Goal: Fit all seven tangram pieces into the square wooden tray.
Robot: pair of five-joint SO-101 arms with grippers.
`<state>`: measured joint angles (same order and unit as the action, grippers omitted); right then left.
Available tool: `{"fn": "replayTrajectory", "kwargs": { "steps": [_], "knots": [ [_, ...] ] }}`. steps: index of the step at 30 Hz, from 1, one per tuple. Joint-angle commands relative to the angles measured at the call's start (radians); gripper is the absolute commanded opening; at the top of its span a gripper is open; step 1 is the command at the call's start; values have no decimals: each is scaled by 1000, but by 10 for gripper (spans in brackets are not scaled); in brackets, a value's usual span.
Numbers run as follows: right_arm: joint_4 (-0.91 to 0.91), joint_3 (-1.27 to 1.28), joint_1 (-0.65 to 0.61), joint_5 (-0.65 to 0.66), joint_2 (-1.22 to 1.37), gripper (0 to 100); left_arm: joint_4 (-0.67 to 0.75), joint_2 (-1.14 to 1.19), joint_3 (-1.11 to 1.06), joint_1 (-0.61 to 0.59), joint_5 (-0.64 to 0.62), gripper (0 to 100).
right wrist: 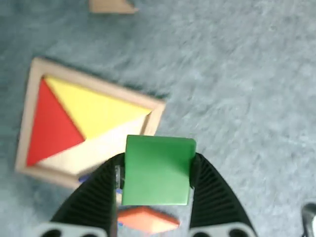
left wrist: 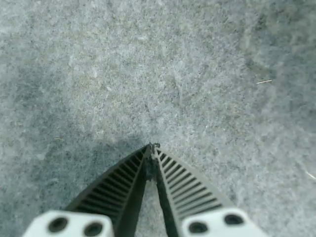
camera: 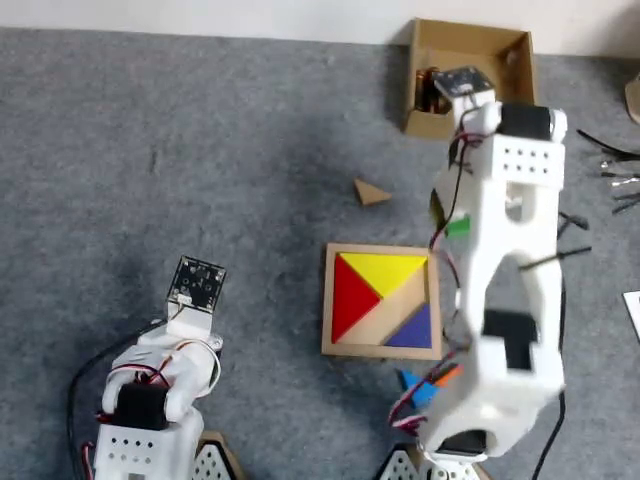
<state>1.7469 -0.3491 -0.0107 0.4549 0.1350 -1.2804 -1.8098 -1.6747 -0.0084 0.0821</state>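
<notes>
Over the far right corner of the tray (camera: 380, 249) | your right gripper (right wrist: 158, 159) is gripping the green square (right wrist: 158, 173) | your left gripper (left wrist: 152, 148) is sitting clenched, near left | you are placing; next move is probably needing lowering into the bare gap, edges aligned

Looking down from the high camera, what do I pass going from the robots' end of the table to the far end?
Blue piece → square wooden tray → small wooden triangle → cardboard box.
</notes>
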Motion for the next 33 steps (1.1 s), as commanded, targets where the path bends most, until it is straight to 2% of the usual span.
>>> {"fn": "replayTrajectory", "kwargs": {
  "steps": [1, 16, 28, 33],
  "knots": [
    [12, 137, -41, -11, -228, 4, -3, -15, -21, -13, -9, 11],
    [-122, 745, -150, -11, -799, 4, -3, -15, -21, -13, -9, 11],
    [-390, 1161, -156, -3, -978, 4, -3, -15, -21, -13, -8, 11],
    [-527, 1314, -249, -5, -1036, 5, -3, -15, -21, -13, -8, 11]
  ]
}}
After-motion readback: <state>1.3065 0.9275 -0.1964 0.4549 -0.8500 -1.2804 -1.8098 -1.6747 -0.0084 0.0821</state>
